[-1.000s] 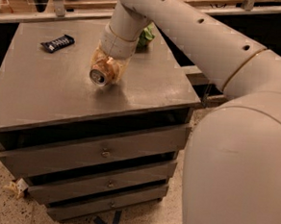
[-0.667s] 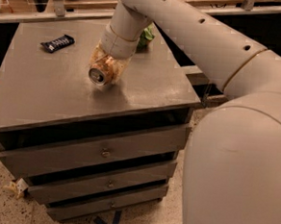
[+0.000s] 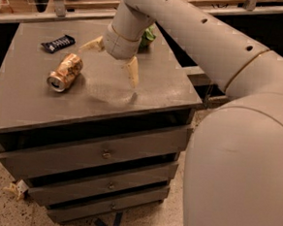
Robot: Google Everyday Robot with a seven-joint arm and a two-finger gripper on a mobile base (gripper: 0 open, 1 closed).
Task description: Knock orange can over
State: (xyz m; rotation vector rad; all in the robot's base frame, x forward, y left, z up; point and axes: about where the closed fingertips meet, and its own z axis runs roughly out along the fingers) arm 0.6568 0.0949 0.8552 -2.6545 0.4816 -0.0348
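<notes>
The orange can [image 3: 65,72] lies on its side on the grey cabinet top [image 3: 30,102], left of centre, its silver pull-tab end facing the front left. My gripper [image 3: 108,63] is open just right of the can, above the top. One fingertip [image 3: 91,45] points left behind the can and the other [image 3: 132,74] points down to the right. Nothing is between the fingers and they do not touch the can.
A dark snack bar wrapper [image 3: 57,42] lies at the back left of the top. A green and white bag [image 3: 148,36] sits behind my wrist at the back. The cabinet has three drawers [image 3: 104,153] below. My arm fills the right side.
The gripper was closed around the can, holding it tipped. Now the fingers are spread and have hardly moved, and the can lies free on its side further left.
</notes>
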